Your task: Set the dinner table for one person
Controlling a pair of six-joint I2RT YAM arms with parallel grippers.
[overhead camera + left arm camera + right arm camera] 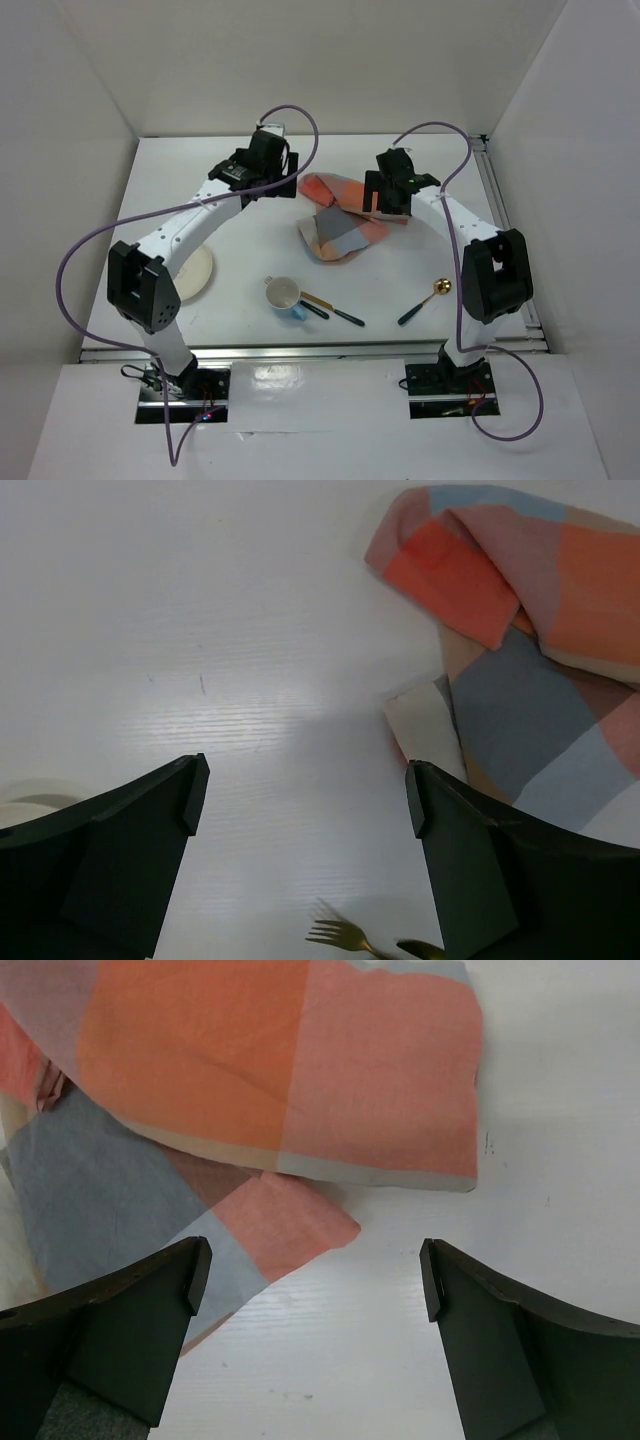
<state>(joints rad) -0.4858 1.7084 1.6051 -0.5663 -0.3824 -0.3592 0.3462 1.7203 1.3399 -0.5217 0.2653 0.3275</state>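
White and matte, the surface [240,225] spreads from the arm bases to the far wall and carries everything we see. At its middle, towards the back, lies a crumpled cloth mat [340,228], checked in orange, pink and grey, with one corner folded over itself.

Our left tool [305,785] hangs above bare surface just left of the cloth, its dark fingers [140,850] well apart and holding nothing. Our right tool [318,1270] hangs over the cloth's right-hand edge (half cloth, half bare surface between the fingers), likewise spread wide and empty.

Nearer the bases, a pale plate [198,272] sits partly under the left arm. To its right is a cup [283,295] with a blue side, and touching it a small cluster of dark-handled cutlery; the left wrist view catches the gold tines of a fork [335,935] there. A spoon [425,302] with a gold bowl and dark handle lies apart, close to the right arm.
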